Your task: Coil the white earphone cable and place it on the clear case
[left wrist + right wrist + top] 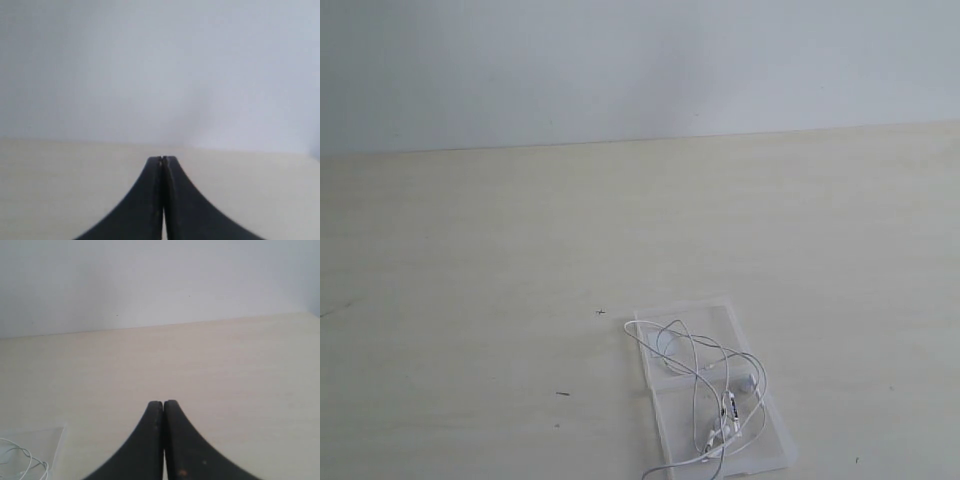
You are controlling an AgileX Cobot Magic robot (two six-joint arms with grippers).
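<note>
Black left claw [162, 159]: jaws were pressed tip to tip with nothing between them. It pointed over bare tabletop [60, 190] toward the pale wall [160, 60], and neither task thing lay ahead of it.
Right claw [163, 402]: equally closed and empty, aimed the same way across the tabletop.
Reason for the pose: with both claws clamped on nothing and neither showing in the exterior view, they were probably clear of the work rather than mid-reach.
Beside the right claw: a corner of the clear case [50, 437] lay just off to one side of its fingers, with a few loops of the white earphone cable [28, 456] on it.
Clear case [715, 312]: lay flat on the tabletop, both panels spread open, well away from the left claw's line of sight.
White earphone cable [729, 404]: rested on the case in loose, overlapping loops, with the earbuds and inline piece gathered toward one panel. One strand trailed past the case edge.
Why it sat so: the open panels gave a broad flat bed, so the slack coil could rest without being pinned.
Task judgement: cable looked already placed, though loosely coiled.
</note>
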